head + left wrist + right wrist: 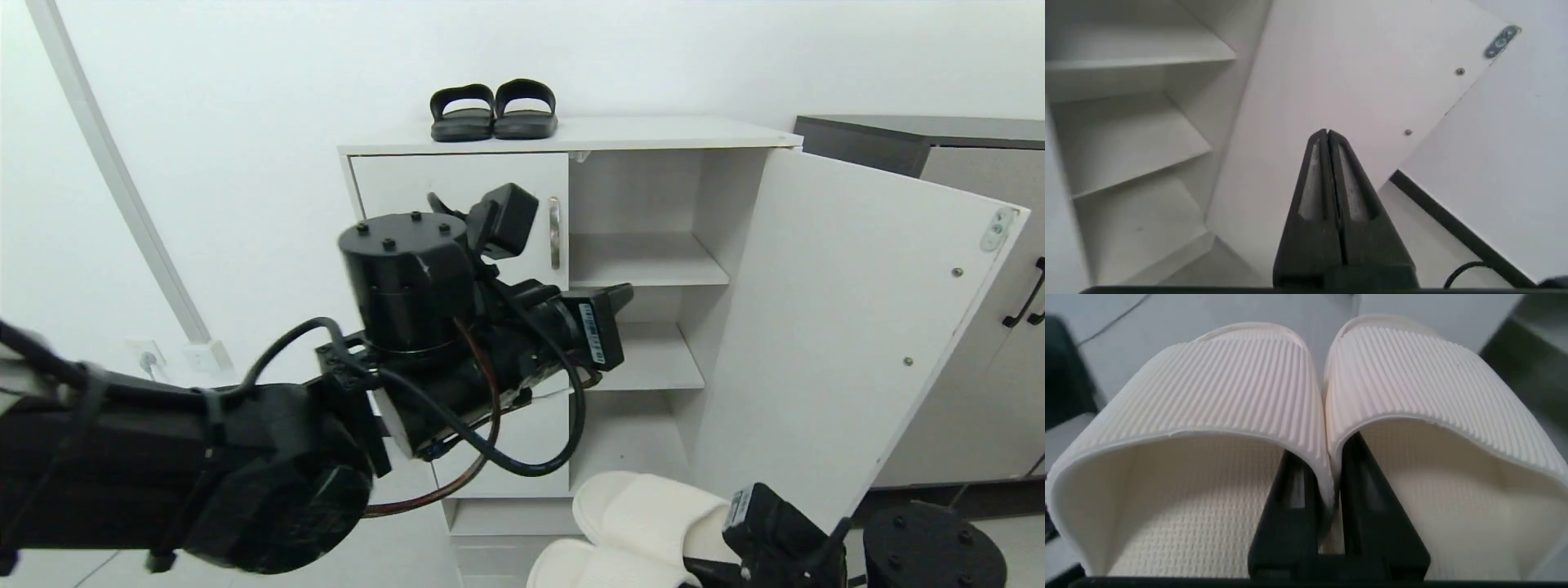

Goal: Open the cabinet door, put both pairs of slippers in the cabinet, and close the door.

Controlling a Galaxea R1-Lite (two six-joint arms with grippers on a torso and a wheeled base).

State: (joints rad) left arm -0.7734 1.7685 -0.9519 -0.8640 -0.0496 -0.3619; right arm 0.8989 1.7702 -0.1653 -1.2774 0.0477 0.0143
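The white cabinet stands ahead with its right door swung open, showing bare shelves. A black pair of slippers rests on the cabinet top. My left gripper is shut with nothing in it, held in front of the open compartment; its fingertips point at the inner face of the open door. A white pair of slippers hangs low before the cabinet, with my right gripper shut on the two inner walls of the pair.
The left cabinet door with its metal handle stays closed. A grey cupboard stands behind the open door on the right. A wall socket sits low on the left wall.
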